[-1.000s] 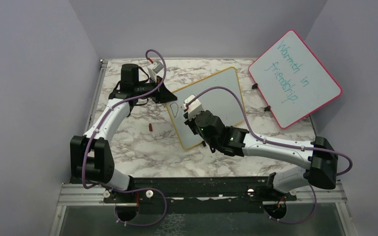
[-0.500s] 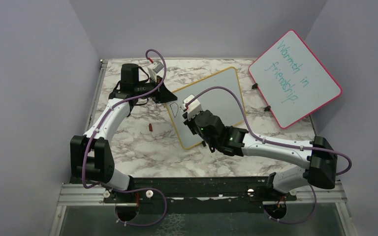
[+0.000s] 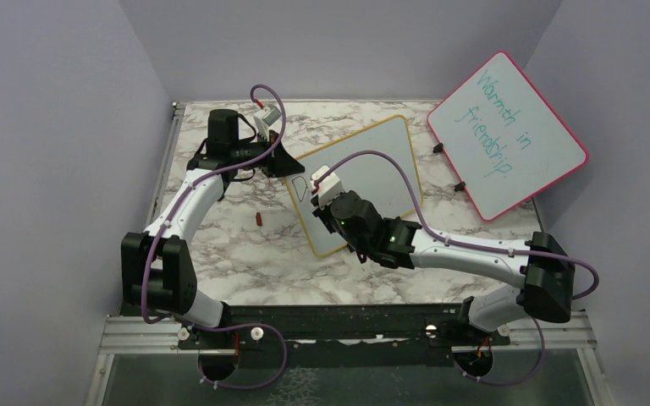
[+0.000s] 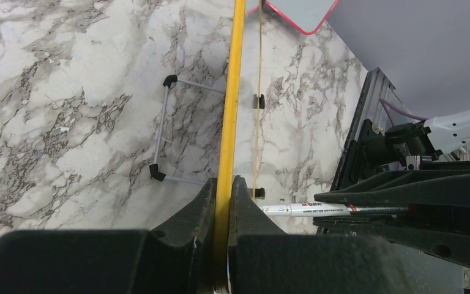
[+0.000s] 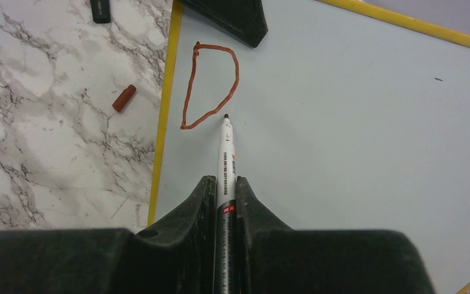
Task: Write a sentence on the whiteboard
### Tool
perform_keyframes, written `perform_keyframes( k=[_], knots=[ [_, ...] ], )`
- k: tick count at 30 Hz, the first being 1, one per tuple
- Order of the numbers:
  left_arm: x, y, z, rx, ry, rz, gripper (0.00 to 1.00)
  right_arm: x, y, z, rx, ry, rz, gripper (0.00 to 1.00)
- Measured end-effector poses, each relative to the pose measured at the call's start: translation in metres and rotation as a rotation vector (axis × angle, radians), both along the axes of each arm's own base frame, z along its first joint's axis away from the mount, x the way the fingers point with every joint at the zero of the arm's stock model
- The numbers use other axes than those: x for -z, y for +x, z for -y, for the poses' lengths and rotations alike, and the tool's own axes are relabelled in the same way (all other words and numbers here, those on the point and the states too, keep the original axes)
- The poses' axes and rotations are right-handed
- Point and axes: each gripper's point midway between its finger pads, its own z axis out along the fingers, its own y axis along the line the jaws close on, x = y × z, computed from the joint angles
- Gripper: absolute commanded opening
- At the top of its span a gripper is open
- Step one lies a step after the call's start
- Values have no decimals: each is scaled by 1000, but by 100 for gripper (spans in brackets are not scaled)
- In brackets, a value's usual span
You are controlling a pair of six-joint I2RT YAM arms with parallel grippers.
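- Plain lilac-grey walls close in the cell on three sides, and a marble-patterned table [image 3: 220, 245] with grey veining fills the floor of it.
- At about two o'clock in the overhead view, a pink-framed board [image 3: 508, 135] with teal handwriting leans tilted at the table's far right corner.
- The whiteboard [image 3: 381, 161], with its yellow frame, stands tilted near the middle of the table on small black feet and a wire stand [image 4: 162, 128].
- The left gripper [image 4: 223, 190] is at eleven o'clock from the table's centre, clenched on the whiteboard's yellow edge, one finger on each face.
- The right gripper [image 5: 225, 187] is over the board's near left part, clamped tight on a white marker [image 5: 226, 156] that points toward twelve o'clock in its wrist view.
- The sentence [image 5: 211, 86] is so far a single reddish "D" by the board's left edge; the marker tip is just beside its lower right stroke.
- A small red cap [image 5: 124, 98] lies on the marble at nine o'clock from the letter, apart from the board.
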Motion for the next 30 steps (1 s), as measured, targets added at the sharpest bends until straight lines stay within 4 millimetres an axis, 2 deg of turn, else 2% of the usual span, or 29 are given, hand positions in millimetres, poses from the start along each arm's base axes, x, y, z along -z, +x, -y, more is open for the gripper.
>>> perform_keyframes(
  k=[30],
  knots=[
    [0,0,0,0,-1,-3,0,-2,9,10,59,-16,25,1]
  ],
)
